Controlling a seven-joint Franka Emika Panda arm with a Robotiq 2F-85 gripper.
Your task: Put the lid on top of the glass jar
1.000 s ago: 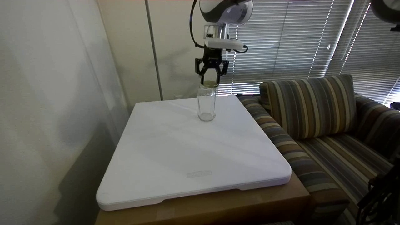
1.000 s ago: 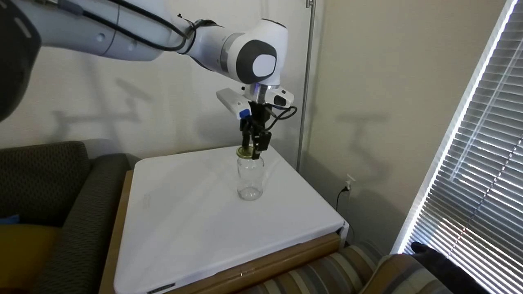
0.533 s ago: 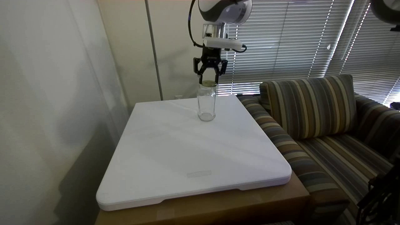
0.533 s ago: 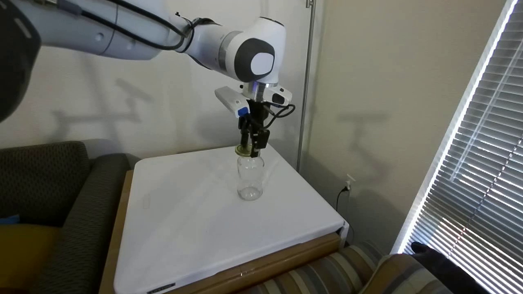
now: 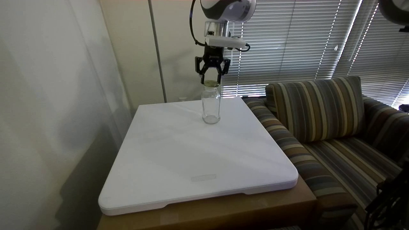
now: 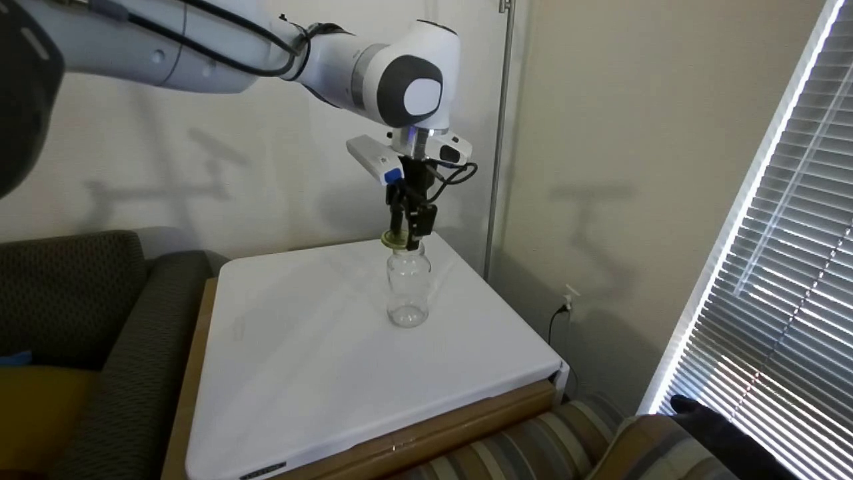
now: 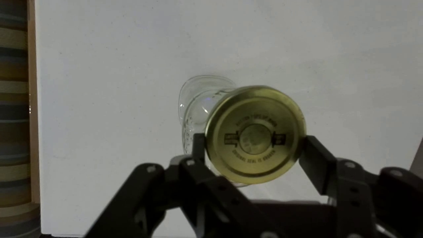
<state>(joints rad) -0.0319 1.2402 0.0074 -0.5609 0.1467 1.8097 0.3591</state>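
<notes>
The clear glass jar stands upright on the white board, and it also shows in an exterior view and in the wrist view. The gold-olive lid is held flat between my two fingertips, touched at opposite edges. My gripper is shut on the lid, just above the jar's mouth. In an exterior view, the lid sits left of the mouth, and part of the rim shows beside the fingers. In the wrist view the lid hides part of the jar and lies off-centre to its lower right.
The white board lies on a brown box. A striped sofa adjoins one side. A wall and a metal pole stand beside the board. Window blinds show beyond.
My gripper and the held lid have moved slightly up and to the left in both exterior views. More of the jar's mouth shows under the lid. The jar has not moved.
</notes>
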